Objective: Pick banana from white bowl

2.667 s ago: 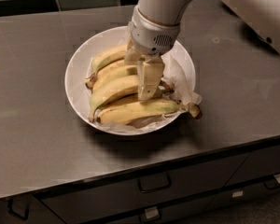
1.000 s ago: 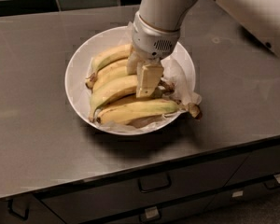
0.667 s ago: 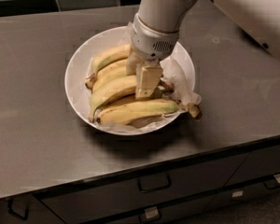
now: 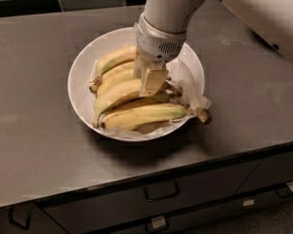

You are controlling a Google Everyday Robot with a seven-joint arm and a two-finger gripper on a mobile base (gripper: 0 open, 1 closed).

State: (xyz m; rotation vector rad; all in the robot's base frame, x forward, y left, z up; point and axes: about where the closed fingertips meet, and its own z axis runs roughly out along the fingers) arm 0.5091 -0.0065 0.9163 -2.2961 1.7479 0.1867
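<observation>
The wide white bowl (image 4: 80, 77), lined with crinkled white paper, holds several bananas. The banana (image 4: 115, 95) is the thick pale one in the middle, running from under the gripper down to a greenish tip at the lower left. My gripper (image 4: 147, 84) reaches straight down into the bowl and is closing on the banana's right end, which it hides. The banana still lies in the bowl. In front of it lies a slimmer banana (image 4: 146, 115) with a dark-brown stem stub.
Two shorter yellow bananas (image 4: 115, 60) lie behind the gripper. The bowl sits on a grey metal counter (image 4: 34, 130) with dark drawers (image 4: 161, 194) below the front edge. A dark tiled wall runs along the back.
The gripper's fingers have drawn closer together and the bananas lie as before.
</observation>
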